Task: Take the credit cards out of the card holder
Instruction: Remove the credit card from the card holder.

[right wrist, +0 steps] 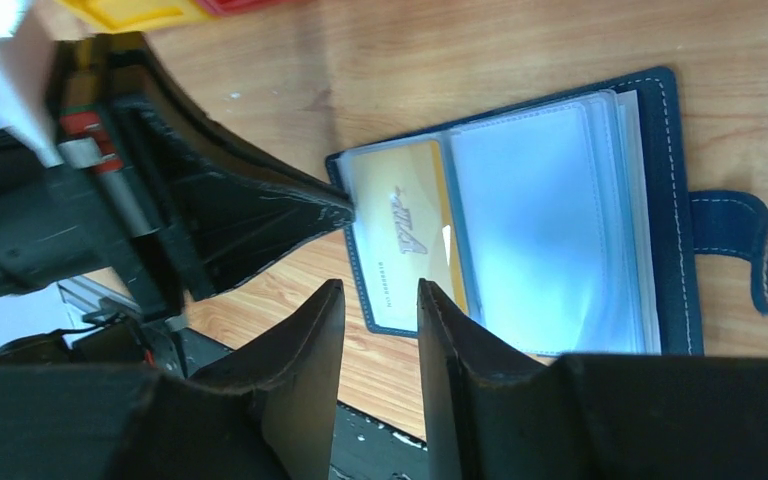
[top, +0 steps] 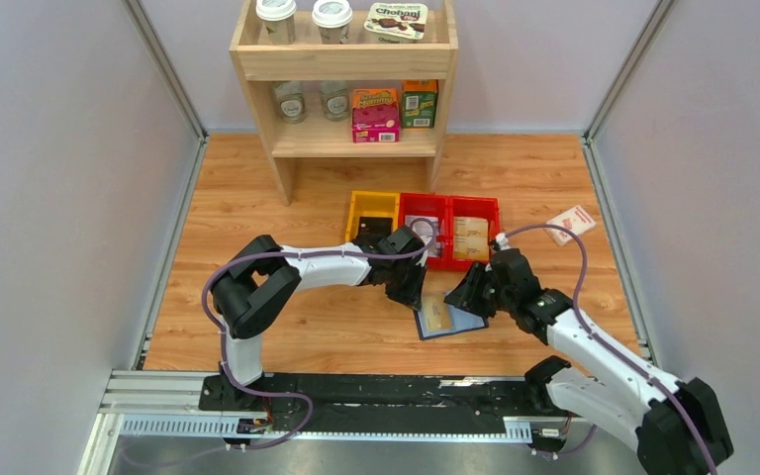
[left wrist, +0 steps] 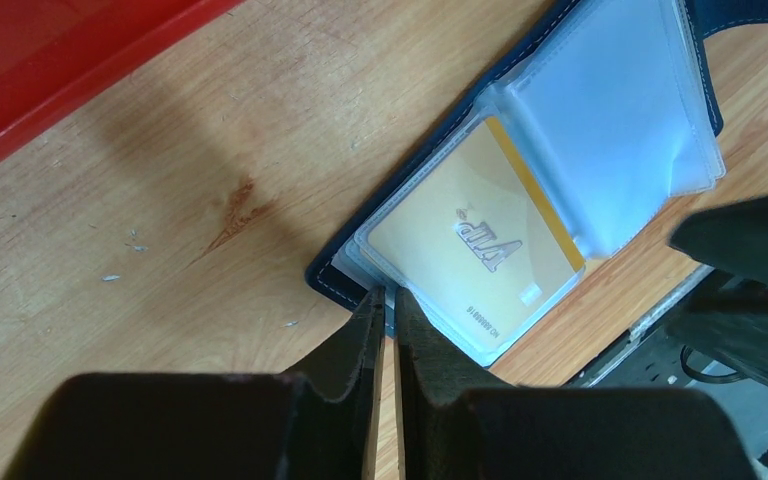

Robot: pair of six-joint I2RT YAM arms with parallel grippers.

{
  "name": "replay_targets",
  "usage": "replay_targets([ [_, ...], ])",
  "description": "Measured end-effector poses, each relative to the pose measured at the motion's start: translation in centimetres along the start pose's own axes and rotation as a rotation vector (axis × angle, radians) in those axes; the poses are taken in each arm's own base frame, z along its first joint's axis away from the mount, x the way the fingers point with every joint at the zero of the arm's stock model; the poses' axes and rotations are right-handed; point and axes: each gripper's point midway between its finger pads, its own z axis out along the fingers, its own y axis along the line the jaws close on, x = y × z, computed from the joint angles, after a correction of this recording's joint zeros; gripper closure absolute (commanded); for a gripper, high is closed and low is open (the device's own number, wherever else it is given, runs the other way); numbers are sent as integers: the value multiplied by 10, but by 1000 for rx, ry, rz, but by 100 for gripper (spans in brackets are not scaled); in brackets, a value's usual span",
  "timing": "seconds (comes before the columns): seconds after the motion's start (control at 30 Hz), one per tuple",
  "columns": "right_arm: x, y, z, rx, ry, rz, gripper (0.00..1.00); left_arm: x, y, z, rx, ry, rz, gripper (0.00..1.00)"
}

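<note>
one card holder lies open on the wooden table, just near of the red bins and between the two arms. its clear sleeves face up, and its snap tab sticks out from one edge. one credit card shows: gold with a darker stripe, inside a sleeve on the holder's left half. the sleeves on the right half look pale and cloudy, and whether more cards sit in them cannot be told.

the left end effector has its fingers almost together, with only a thin slit between them. its tips touch the holder's left corner beside the gold card; whether they pinch a sleeve edge cannot be told. the right end effector hangs over the holder with its fingers apart and grips nothing.

three bins stand in a row beyond: one yellow bin and two red. one white-and-red box lies at far right.
</note>
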Motion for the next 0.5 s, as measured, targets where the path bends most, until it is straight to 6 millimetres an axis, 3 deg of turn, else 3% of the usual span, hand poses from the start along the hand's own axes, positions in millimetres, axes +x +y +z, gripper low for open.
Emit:
replay_targets([
  [0.27,34,-29,30,112,219,30,64,0,3,-3,-17,-29,-2,85],
  [0.5,47,-18,42,73,311,6,67,6,21,-15,-48,-62,-49,85],
])
